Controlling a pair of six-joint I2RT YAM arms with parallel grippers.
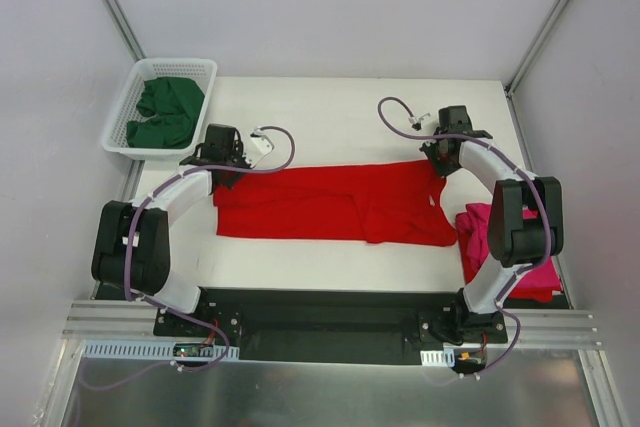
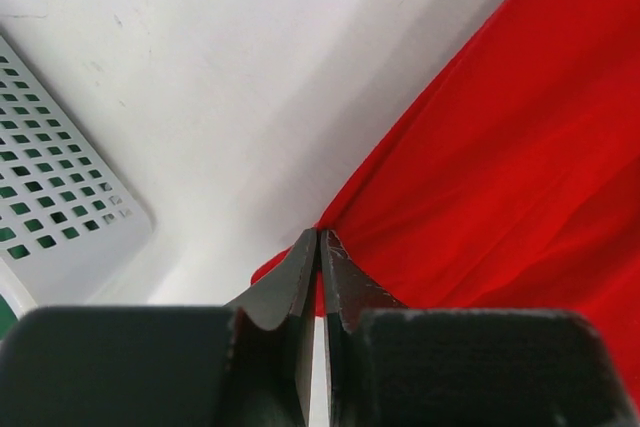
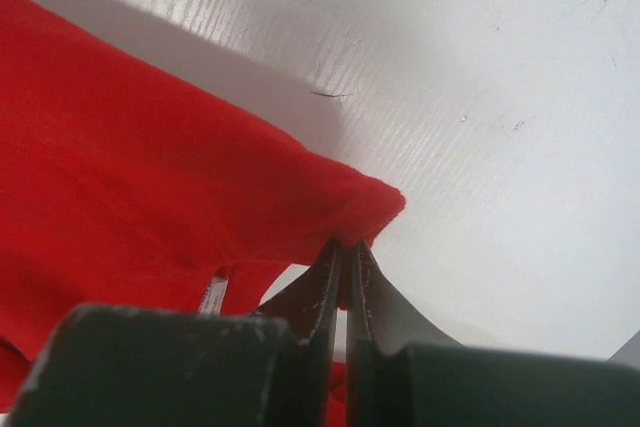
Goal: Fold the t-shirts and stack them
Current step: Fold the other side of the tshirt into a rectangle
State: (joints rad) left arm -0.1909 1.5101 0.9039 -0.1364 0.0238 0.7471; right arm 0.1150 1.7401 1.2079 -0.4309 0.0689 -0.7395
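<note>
So far the red shirt (image 1: 330, 202) looks only partly folded, the left fingers (image 2: 303, 259) and right fingers (image 3: 328, 269) pinching its far corners, while the pink shirt (image 1: 480, 232) and green shirts (image 1: 165, 112) wait.

1 white lattice basket (image 1: 120, 112) is sitting at the far left corner of a white table (image 1: 340, 127). 1 black plate (image 1: 330, 312) is lying along the near edge, bordering a silver rail (image 1: 560, 325).

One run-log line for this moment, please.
left gripper: shut on red t-shirt, far-left edge | right gripper: shut on red t-shirt, far-right edge | pink t-shirt: right of red, partly hidden | green t-shirts: in basket
</note>
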